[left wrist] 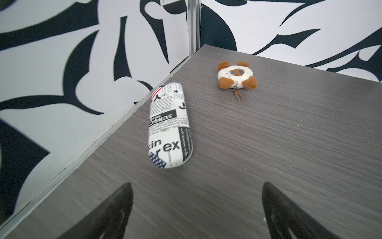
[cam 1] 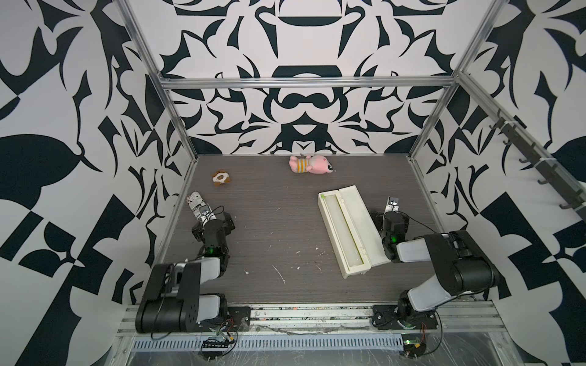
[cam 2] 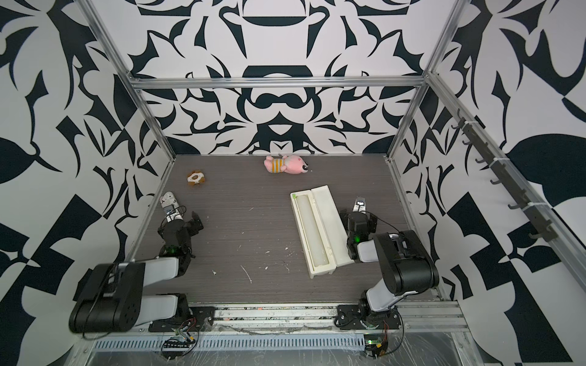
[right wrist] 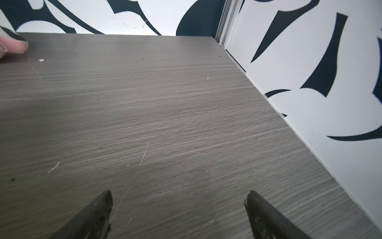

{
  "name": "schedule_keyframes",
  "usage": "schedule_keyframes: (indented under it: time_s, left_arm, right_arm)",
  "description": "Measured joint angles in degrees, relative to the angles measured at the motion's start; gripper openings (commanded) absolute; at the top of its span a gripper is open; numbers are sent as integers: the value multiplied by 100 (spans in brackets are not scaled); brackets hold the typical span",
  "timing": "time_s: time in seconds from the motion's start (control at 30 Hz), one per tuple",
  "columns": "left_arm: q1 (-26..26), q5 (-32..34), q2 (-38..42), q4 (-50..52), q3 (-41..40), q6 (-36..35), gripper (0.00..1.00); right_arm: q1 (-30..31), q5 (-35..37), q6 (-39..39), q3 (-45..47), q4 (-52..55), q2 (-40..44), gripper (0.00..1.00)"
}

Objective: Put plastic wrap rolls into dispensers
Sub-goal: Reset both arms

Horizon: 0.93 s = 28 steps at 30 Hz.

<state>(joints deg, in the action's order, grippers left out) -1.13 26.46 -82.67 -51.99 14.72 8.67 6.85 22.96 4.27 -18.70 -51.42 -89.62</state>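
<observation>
The dispenser (cam 1: pixel 364 221) (cam 2: pixel 331 221), a long cream-white box, lies open right of the table's middle, with its lid folded flat toward the right. A pale translucent plastic wrap roll (cam 1: pixel 342 234) (cam 2: pixel 312 236) lies lengthwise inside its trough. My right gripper (cam 1: pixel 393 206) (right wrist: pixel 179 193) hovers just right of the lid, open, with only bare table between its fingers. At the left edge my left gripper (cam 1: pixel 205 211) (left wrist: pixel 197 184) is open and empty, pointing at a newsprint-patterned case (left wrist: pixel 168 126).
A brown-and-white plush keychain (cam 1: pixel 220 179) (left wrist: pixel 235 75) lies at the back left. A pink plush toy (cam 1: pixel 310 164) (cam 2: pixel 285 164) lies by the back wall. Patterned walls and metal frame posts close in three sides of the table.
</observation>
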Motion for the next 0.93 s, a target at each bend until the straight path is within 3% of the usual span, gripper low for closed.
schedule_keyframes:
  time_s: [0.1,0.93]
  left_arm:
    - [17,-192,-748,-151,413,-129,99]
    - [227,-553,-675,-173,568,-76,99]
  right_arm:
    - [0,0,-42,0,-28,0,99]
    - [-13,-140,-195,-11,-31,-2,100]
